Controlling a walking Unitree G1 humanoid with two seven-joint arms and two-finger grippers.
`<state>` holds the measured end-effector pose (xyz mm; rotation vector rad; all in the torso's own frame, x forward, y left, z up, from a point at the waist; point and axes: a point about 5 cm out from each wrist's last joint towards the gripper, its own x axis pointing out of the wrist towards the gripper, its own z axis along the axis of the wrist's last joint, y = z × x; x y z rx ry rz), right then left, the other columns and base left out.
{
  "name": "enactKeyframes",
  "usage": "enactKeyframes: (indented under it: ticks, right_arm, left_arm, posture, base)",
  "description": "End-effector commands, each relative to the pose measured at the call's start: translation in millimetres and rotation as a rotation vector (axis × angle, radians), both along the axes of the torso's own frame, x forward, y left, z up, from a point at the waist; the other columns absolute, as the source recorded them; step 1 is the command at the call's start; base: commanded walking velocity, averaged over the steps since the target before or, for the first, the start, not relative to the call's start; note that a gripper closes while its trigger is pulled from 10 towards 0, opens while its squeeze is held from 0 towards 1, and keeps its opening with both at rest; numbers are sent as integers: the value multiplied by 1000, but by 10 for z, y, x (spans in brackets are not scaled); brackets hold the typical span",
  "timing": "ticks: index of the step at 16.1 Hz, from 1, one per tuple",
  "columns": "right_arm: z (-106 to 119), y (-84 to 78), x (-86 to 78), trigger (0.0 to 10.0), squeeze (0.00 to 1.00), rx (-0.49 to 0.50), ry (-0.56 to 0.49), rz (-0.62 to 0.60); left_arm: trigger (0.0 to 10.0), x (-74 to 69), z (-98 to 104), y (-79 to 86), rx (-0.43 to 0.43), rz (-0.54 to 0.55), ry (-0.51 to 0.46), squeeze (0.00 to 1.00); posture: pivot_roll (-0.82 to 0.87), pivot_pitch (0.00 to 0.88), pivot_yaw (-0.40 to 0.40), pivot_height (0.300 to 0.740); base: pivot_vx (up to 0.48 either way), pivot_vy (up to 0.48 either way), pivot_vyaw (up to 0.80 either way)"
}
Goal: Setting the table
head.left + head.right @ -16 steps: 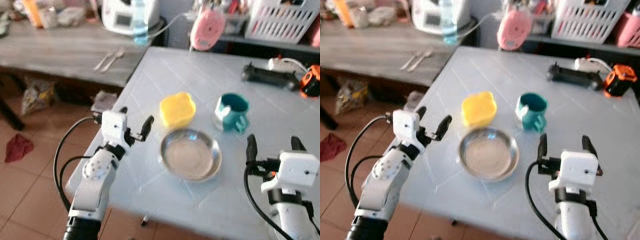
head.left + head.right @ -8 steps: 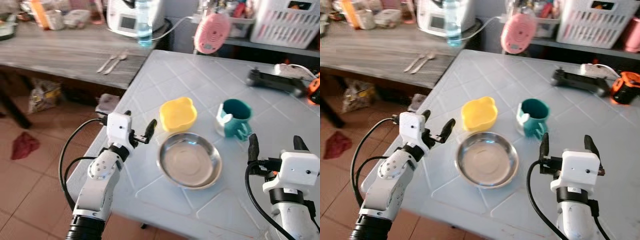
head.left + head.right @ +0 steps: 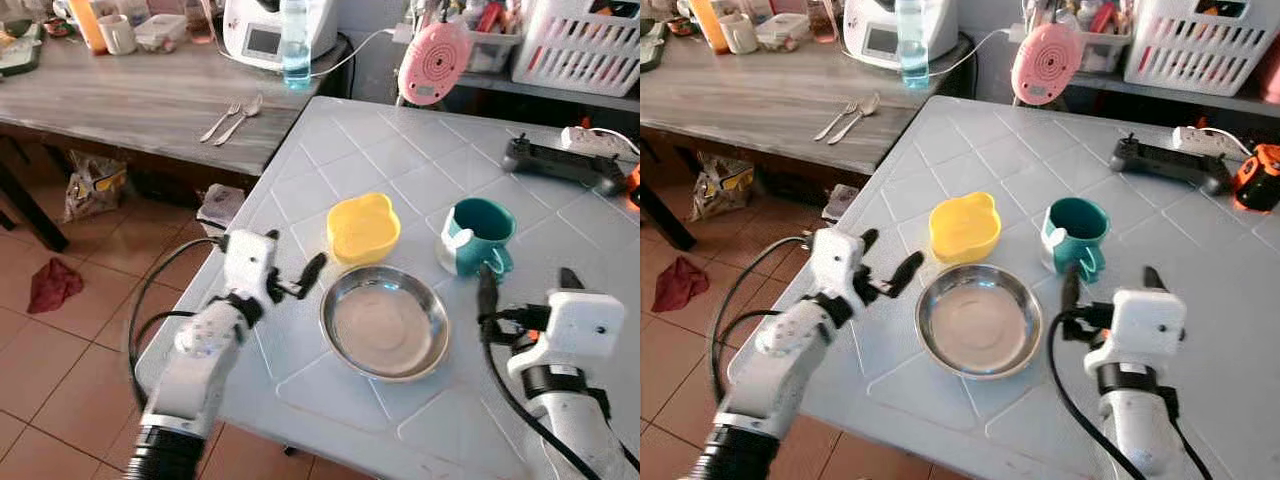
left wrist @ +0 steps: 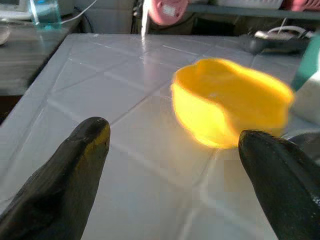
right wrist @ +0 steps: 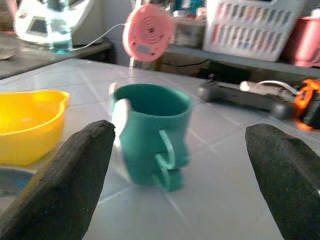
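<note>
The robot stands at the corner of the pale table (image 3: pixel 400 170), and this looks like the lining-up stage of setting the table: nothing is in either grip yet. The left gripper (image 3: pixel 292 277) hovers low over the near edge, fingers spread wide, aimed at the yellow bowl (image 3: pixel 363 227), which sits upright just behind the steel dish (image 3: pixel 385 322) and close beside it. The right gripper (image 3: pixel 1108 292) is wide apart too, pointing at the green mug (image 3: pixel 1076 233), which stands handle toward the robot, just past the dish. Arms are bent, wrists level, fingers lying roughly flat over the tabletop. Judging by this, the next move calls for a short reach forward until the fingers bracket bowl or mug, then a careful squeeze. A fork and spoon (image 3: pixel 232 119) wait on the wooden counter (image 3: pixel 130 100), well apart from the place setting
</note>
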<state>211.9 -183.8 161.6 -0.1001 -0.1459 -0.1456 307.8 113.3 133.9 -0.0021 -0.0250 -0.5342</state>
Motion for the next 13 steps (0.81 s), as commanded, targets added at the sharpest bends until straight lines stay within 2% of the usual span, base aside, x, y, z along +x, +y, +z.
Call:
enactKeyframes:
  ticks: [1,3,6,13]
  right_arm:
    - [-30,20,-2,10000,0,8,23,23]
    - [-50,47,10,10000,0,11,36,45]
    - [-47,44,10,10000,0,20,35,47]
    - [-50,38,-31,10000,0,22,37,38]
  left_arm:
    - [10000,-14,-61,71,6,9,34,0]
    - [10000,-10,-88,170,12,36,46,0]
    - [10000,-3,-79,114,-1,29,48,0]
    - [10000,5,-97,57,-16,16,67,0]
  posture:
    - [7,123,-11,714]
    - [11,123,-17,714]
    - [10,122,-18,714]
    - [-6,126,-8,714]
  base:
    - [0,0,0]
    - [0,0,0]
    - [0,0,0]
    - [0,0,-748]
